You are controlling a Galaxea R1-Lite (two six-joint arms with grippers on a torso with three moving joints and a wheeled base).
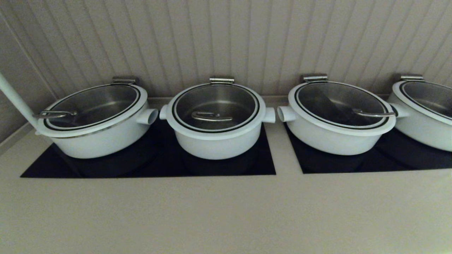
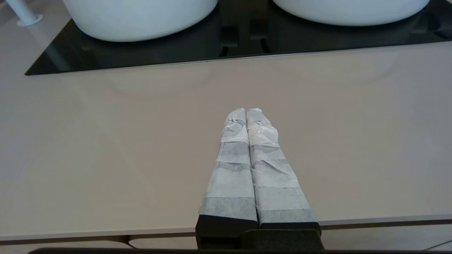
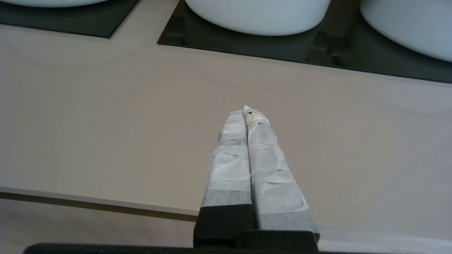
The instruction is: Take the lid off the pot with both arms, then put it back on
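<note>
The pot (image 1: 217, 141) is the narrower, deeper white one, second from the left, on the left black cooktop (image 1: 106, 169). The lid (image 1: 243, 116) sits shut on it, its steel hook handle (image 1: 208, 115) lying across the glass. Neither arm shows in the head view. My left gripper (image 2: 246, 111) is shut and empty, its taped fingers (image 2: 233, 169) low over the beige counter near its front edge; the pot's base (image 2: 353, 10) is far ahead of it. My right gripper (image 3: 244, 111) is likewise shut and empty over the counter, short of the right cooktop (image 3: 247, 46).
A wide shallow lidded pot (image 1: 95, 137) stands left of the task pot, and two more stand right of it (image 1: 335, 134), (image 1: 423, 127). A white post (image 1: 14, 98) rises at far left. The panelled wall is close behind. Beige counter (image 1: 226, 211) lies in front.
</note>
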